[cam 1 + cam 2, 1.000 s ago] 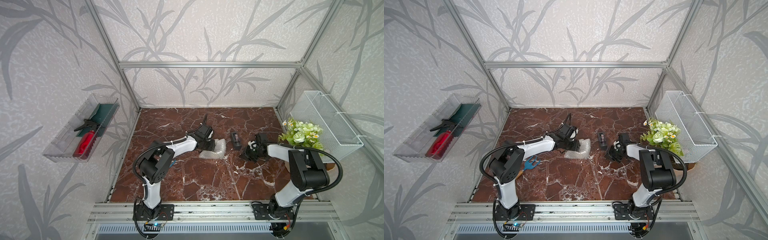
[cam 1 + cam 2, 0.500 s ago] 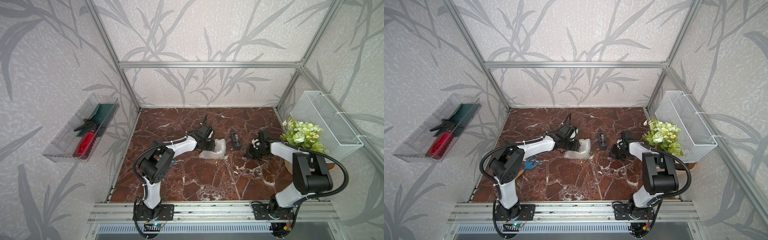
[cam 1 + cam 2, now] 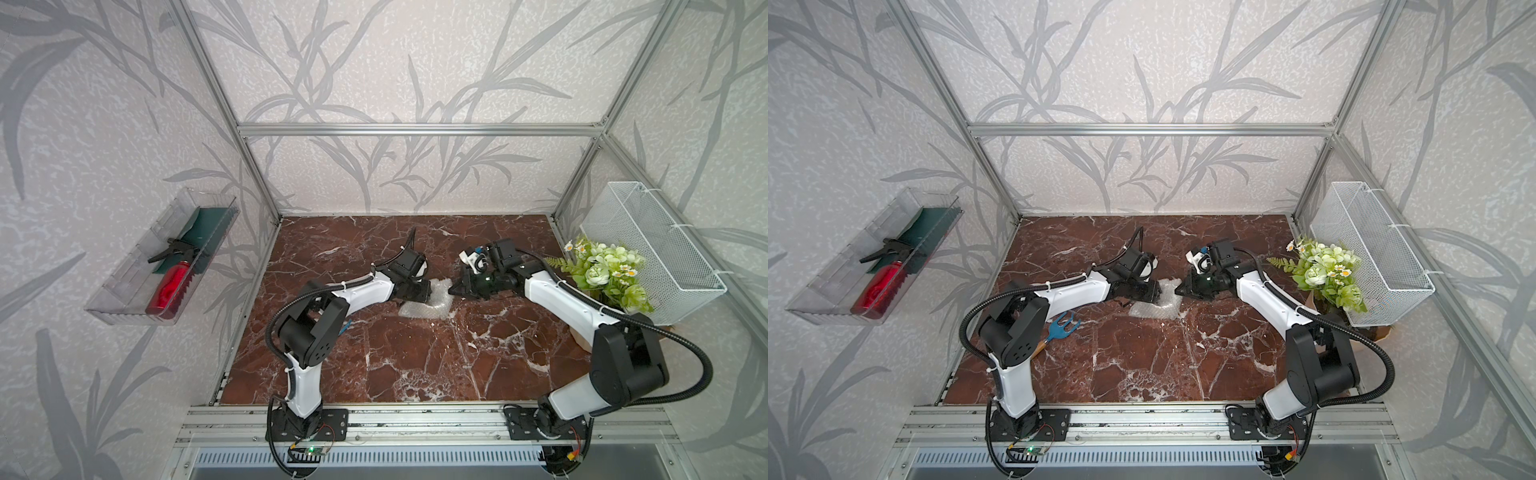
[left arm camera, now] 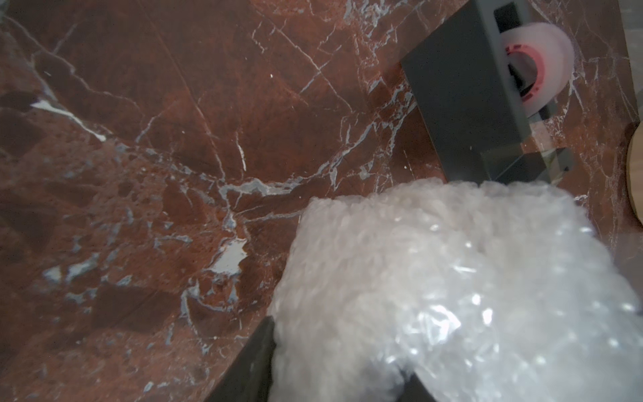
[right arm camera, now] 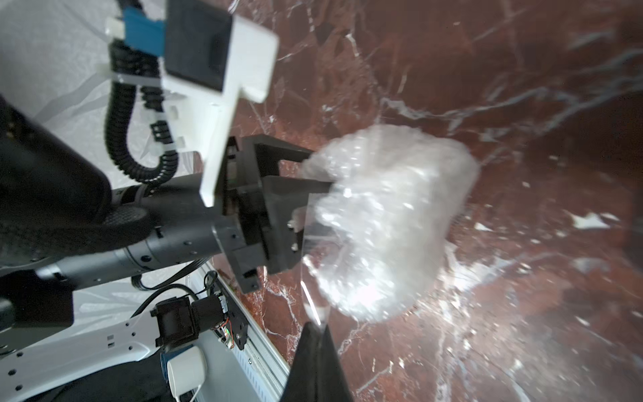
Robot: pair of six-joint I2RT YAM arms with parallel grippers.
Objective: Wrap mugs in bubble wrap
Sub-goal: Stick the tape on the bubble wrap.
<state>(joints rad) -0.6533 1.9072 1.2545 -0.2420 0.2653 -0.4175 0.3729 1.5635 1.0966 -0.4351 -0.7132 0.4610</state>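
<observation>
The bubble wrap (image 3: 428, 300) (image 3: 1156, 302) is bunched into a rounded bundle on the marble table in both top views. The mug is hidden. My left gripper (image 4: 337, 351) (image 3: 422, 290) is shut on the bundle's left end, a dark finger (image 4: 250, 365) on each side. The right wrist view shows that grip (image 5: 306, 189) from across the bundle (image 5: 389, 222). My right gripper (image 5: 317, 330) (image 3: 456, 289) is shut just right of the bundle, pinching a clear tape strip (image 5: 311, 299) that runs toward the wrap.
A black tape dispenser (image 4: 462, 94) with a tape roll (image 4: 537, 61) stands just beyond the bundle. A blue fork tool (image 3: 1063, 326) lies by the left arm. Flowers (image 3: 602, 274) and a wire basket (image 3: 652, 249) fill the right side. A wall tray holds a red spray bottle (image 3: 170, 286).
My right gripper has swung left from beside the dispenser to the bundle's right end. The left arm and the bundle have stayed put.
</observation>
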